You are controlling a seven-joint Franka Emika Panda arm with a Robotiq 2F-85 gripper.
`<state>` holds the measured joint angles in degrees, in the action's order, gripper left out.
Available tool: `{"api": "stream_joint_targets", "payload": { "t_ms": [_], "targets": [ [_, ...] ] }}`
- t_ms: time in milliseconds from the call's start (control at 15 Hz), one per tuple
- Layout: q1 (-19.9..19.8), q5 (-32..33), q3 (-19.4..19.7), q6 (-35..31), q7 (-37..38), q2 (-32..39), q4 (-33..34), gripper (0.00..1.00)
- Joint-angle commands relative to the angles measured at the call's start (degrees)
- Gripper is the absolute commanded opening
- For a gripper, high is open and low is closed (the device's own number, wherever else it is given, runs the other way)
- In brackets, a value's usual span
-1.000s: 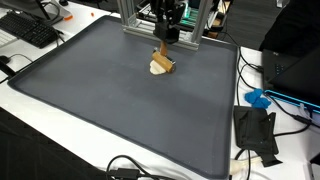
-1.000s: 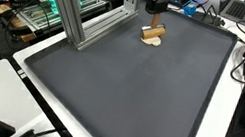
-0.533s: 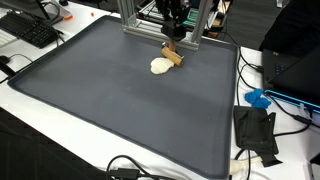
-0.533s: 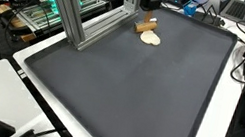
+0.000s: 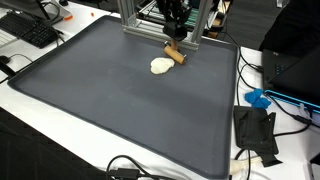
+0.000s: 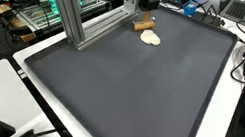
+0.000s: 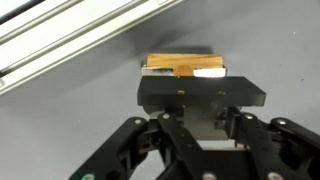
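The gripper (image 5: 176,38) holds a small wooden roller by its handle, near the frame (image 5: 150,25) at the far edge of the mat (image 5: 110,100). A pale disc (image 5: 160,66) lies just beside the roller.

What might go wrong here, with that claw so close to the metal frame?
The gripper hangs right next to the metal frame, so a careless sideways move might knock into it. The wooden roller is held by its handle in the gripper. If the gripper strayed sideways, it might shove the roller into the frame or into the cream disc close by.
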<state>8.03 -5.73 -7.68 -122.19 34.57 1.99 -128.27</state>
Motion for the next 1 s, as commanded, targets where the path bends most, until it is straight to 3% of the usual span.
{"api": "stream_joint_targets", "payload": {
  "t_ms": [0,933],
  "targets": [
    [-0.1,-0.9,0.2,-1.2,-1.5,-0.2,-1.1,0.22],
    [-0.6,-0.6,0.1,0.2,-7.0,-10.9,-3.0,0.22]
  ]
}}
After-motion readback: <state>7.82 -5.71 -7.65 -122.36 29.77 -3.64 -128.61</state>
